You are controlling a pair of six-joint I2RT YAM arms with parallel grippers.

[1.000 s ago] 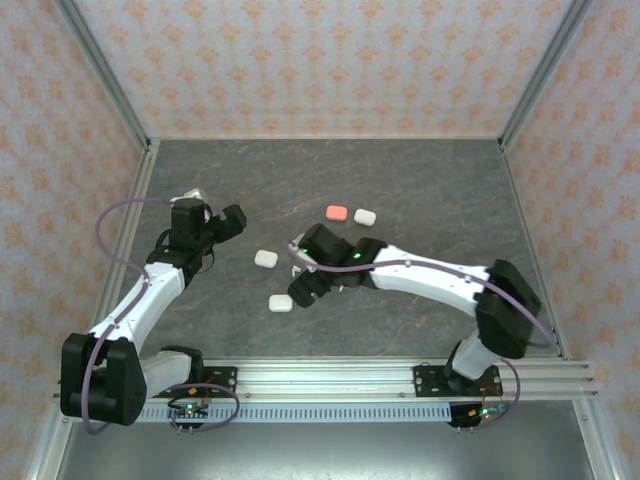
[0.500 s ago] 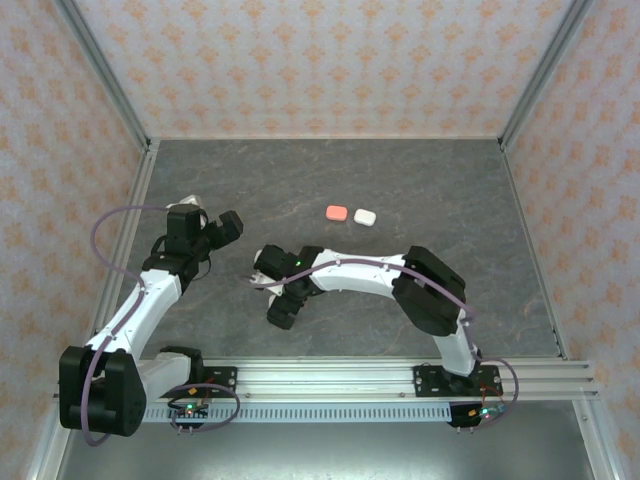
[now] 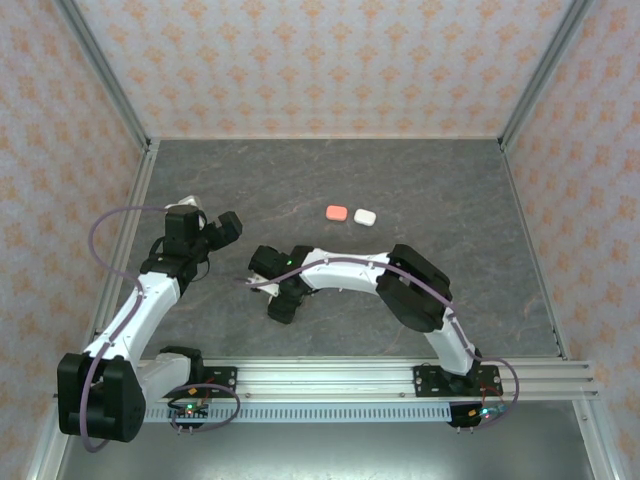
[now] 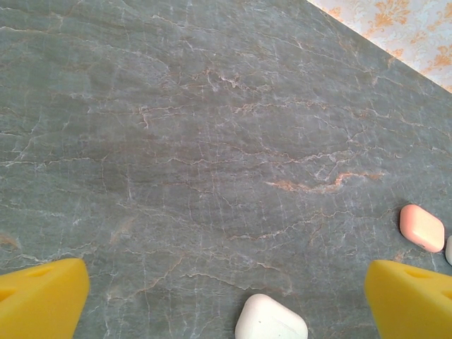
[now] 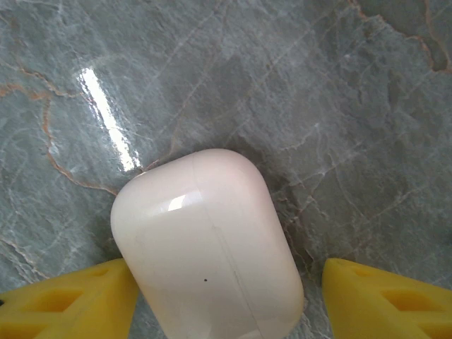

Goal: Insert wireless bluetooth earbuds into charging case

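A closed white charging case point(image 5: 208, 244) lies on the grey stone table between the yellow fingers point(image 5: 70, 300) of my right gripper point(image 5: 226, 296). The gripper is open: the left finger is against the case and the right one stands clear of it. From above, the right gripper point(image 3: 283, 305) covers that case. My left gripper point(image 3: 222, 226) hovers open at the left, holding nothing. In its wrist view, a second white case point(image 4: 270, 319) sits just ahead of the left gripper point(image 4: 226, 300). No earbuds are in view; they are either hidden or out of frame.
A coral case point(image 3: 337, 212) and a white case point(image 3: 365, 216) lie side by side toward the back of the table; the coral case point(image 4: 421, 227) also shows at the right of the left wrist view. Patterned walls enclose the table point(image 3: 450, 190).
The right arm swung left and folded back, bringing its gripper down over the near white case, so both near cases are now covered from above. The left arm barely shifted.
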